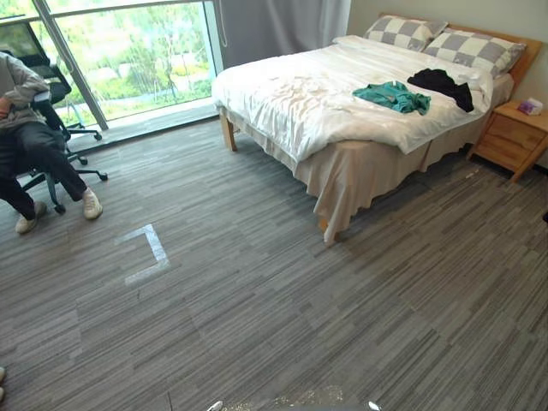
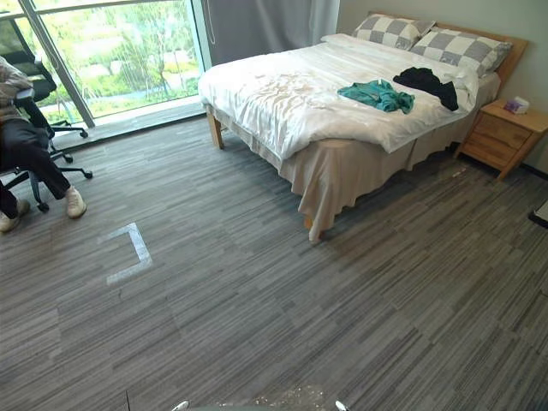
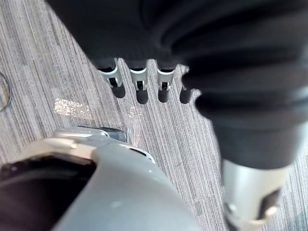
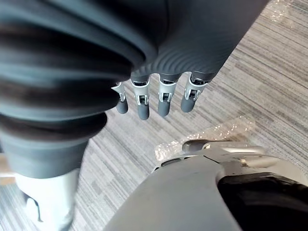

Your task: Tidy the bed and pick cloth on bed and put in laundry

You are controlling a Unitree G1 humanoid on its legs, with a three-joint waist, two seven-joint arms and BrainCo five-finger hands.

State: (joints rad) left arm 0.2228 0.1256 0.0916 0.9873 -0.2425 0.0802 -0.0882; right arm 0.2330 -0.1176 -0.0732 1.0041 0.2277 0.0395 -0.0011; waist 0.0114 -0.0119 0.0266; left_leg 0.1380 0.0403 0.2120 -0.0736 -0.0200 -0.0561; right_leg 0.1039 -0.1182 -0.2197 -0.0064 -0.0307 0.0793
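A bed with a rumpled white duvet stands at the far right of the room. On the duvet lies a teal cloth, and a black cloth lies just beyond it, near two checkered pillows. My left hand hangs over the grey floor with relaxed fingers and holds nothing. In the right wrist view my right hand hangs the same way, open and empty. Both hands are far from the bed.
A wooden nightstand with a small box stands right of the bed. A person sits on an office chair at the left by the large window. A white tape corner marks the floor.
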